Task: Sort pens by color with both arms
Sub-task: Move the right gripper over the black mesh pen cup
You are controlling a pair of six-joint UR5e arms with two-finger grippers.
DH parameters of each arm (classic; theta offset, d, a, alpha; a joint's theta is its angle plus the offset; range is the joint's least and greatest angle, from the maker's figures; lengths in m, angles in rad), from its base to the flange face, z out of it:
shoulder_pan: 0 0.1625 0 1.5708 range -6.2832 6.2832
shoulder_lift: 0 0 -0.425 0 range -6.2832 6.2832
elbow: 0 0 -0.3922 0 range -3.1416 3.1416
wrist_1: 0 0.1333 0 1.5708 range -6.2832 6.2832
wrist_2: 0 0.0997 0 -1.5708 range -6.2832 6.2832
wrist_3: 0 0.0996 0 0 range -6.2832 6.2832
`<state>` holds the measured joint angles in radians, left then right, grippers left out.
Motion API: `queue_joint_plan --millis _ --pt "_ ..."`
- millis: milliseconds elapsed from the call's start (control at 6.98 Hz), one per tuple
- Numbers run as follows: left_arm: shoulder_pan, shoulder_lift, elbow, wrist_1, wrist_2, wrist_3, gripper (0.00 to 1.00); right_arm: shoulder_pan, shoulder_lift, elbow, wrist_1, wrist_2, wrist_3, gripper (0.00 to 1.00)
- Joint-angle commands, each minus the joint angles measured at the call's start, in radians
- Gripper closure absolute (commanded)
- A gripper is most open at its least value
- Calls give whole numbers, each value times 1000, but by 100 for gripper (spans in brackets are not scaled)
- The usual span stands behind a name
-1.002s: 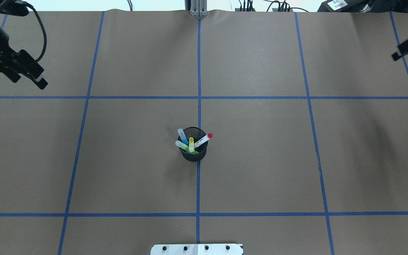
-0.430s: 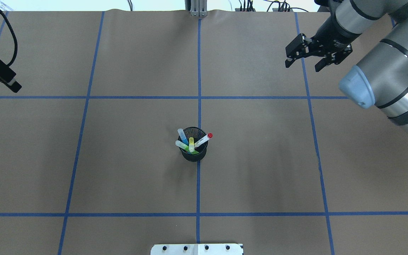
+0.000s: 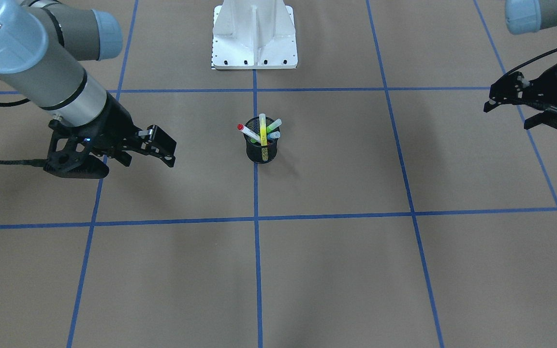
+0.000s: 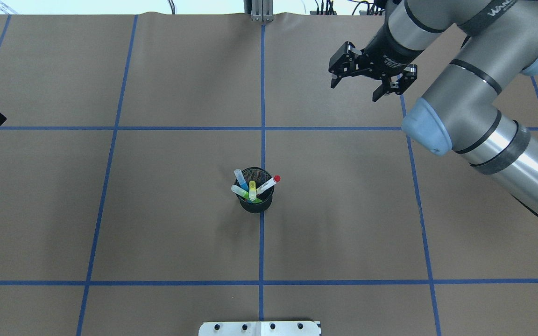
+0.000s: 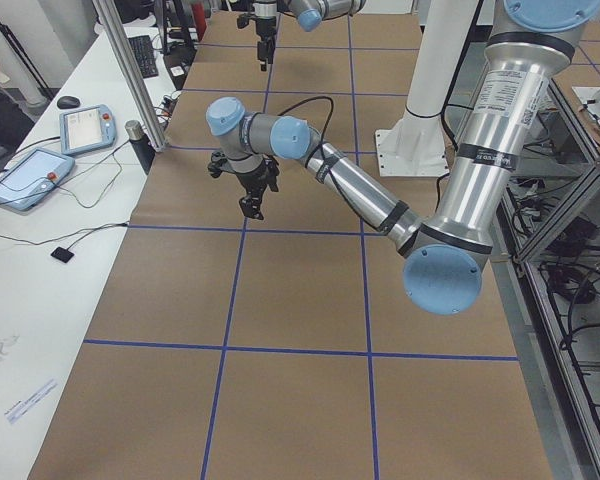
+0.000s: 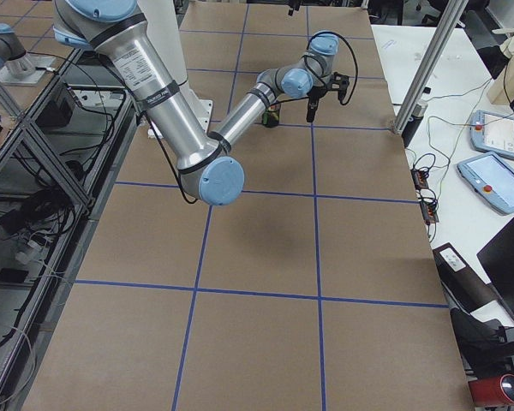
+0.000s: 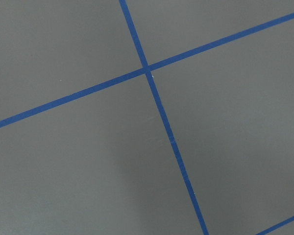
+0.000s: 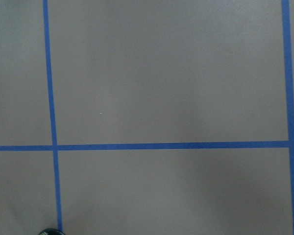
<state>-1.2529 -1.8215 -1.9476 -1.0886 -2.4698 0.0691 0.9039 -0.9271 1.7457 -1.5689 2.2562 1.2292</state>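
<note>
**Both grippers open and empty, all pens in the cup**

From my seat, the black mesh cup point(image 4: 255, 204) stands on the blue tape line point(image 4: 261, 242) that runs down the middle of the brown paper point(image 4: 180, 210). It is on the side of the white pedestal point(image 3: 254, 38) away from the robot. Every pen is inside it, leaning out over the rim. The red-capped white marker point(image 4: 269, 184) tips toward the robot's right, and the blue highlighter point(image 4: 240, 179) and green highlighter point(image 4: 240, 192) tip toward its left. The yellow highlighter point(image 4: 252, 190) stands between them. Nothing lies on the paper around the cup.

The right arm point(image 4: 474, 84) reaches in past the cup, on the side away from the pedestal and off toward the robot's right. Its right gripper point(image 4: 355, 91) hangs above the paper, well apart from the cup, with both fingers spread wide and nothing between them. The front-facing view shows the same gap.

The left arm point(image 5: 365, 190) sits well out to the cup's other side. Its left gripper point(image 3: 506, 117) also has its fingers parted and holds nothing. In the overhead view I see only a corner of it at the frame edge.

Both wrist cameras give me paper and tape, with just an edge of the cup in the right one; the left one looks down on a tape crossing point(image 7: 148, 71).
</note>
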Motion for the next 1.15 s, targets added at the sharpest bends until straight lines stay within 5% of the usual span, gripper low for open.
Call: queue_joint_plan --millis 0,1002 --pt "-26 72 -43 -5 5 17 1 -66 89 1 -81 -69 189 2" --pt "-89 76 -57 -5 25 20 1 -174 292 -28 -384 -153 467 2"
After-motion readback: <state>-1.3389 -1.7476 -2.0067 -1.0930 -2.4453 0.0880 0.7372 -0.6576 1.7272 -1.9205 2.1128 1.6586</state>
